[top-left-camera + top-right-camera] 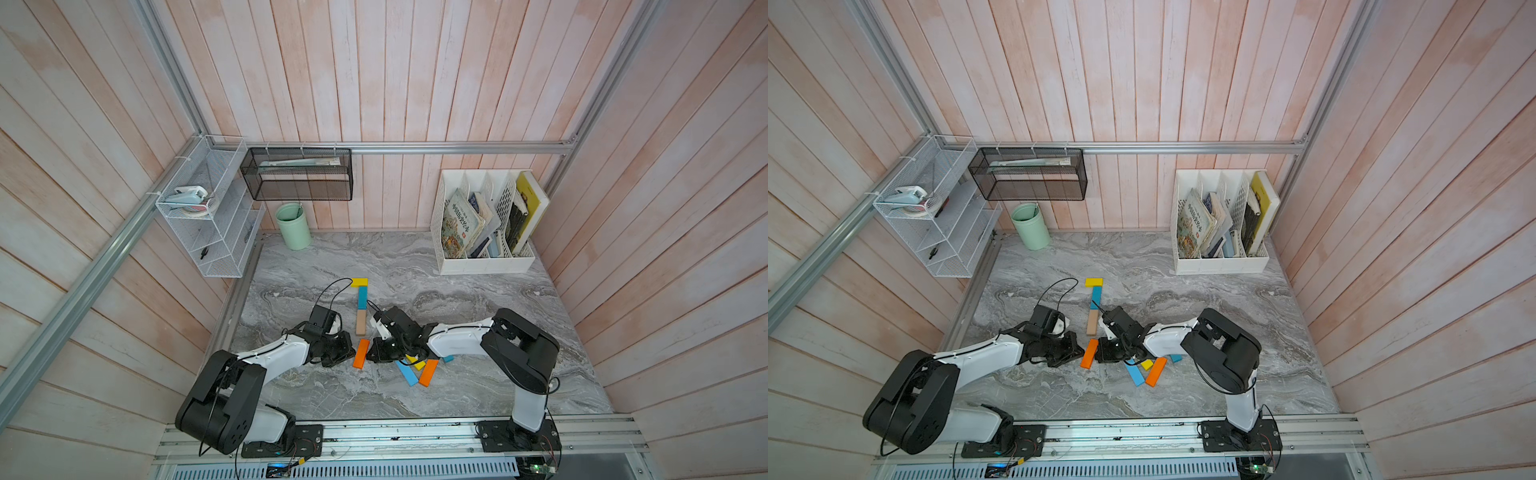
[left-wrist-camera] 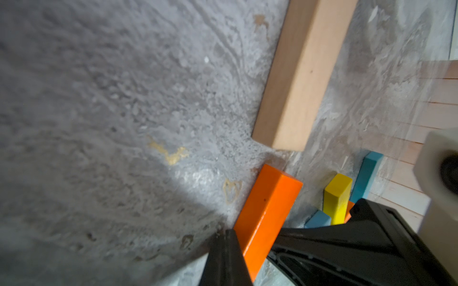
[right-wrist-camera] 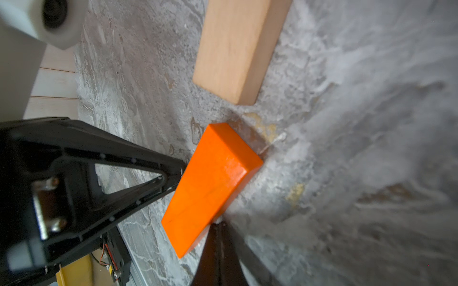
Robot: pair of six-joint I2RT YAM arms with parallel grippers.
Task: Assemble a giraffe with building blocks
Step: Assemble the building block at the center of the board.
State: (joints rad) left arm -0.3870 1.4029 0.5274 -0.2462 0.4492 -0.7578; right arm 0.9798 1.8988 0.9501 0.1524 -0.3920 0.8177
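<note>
The table is grey, marbled with white veins. In both top views a line of blocks runs down the centre of the frame: a yellow block, a teal block, a tan block in a plain wood tone, and a bright orange block. To its lower right lie a light blue block, a second orange block, a second yellow block and a second teal block. The left arm and right arm are white with black joints. The walls are pale pink and white planks. At upper left are a mint green cup, a black mesh basket and a white wire rack.
</note>
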